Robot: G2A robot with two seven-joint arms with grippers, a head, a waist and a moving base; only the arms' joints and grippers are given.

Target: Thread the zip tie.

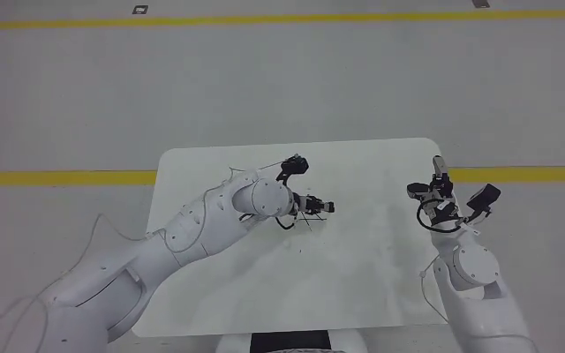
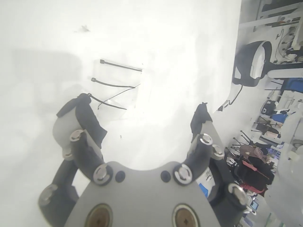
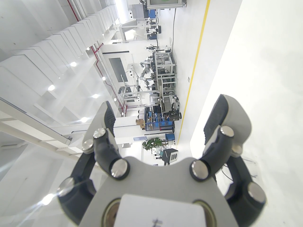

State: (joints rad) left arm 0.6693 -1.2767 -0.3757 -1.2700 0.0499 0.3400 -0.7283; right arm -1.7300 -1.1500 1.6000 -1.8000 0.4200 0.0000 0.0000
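Observation:
Three black zip ties lie side by side on the white table (image 1: 371, 265): the far one (image 2: 120, 65), the middle one (image 2: 111, 85) and the near one (image 2: 106, 102). They seem to rest on a clear plastic sheet (image 2: 132, 81). My left gripper (image 2: 142, 109) hovers open well above them, and one fingertip (image 2: 80, 100) appears next to the near tie's head. From above, the left gripper (image 1: 320, 207) is at the table's middle with the zip ties (image 1: 303, 221) beside it. My right gripper (image 3: 163, 112) stands open and empty at the table's right edge (image 1: 438, 172), pointing out into the room.
A small dark speck (image 2: 84, 28) lies on the table beyond the ties. The table's right edge (image 2: 236, 48) drops off to the floor. A yellow floor line (image 1: 79, 177) runs behind the table.

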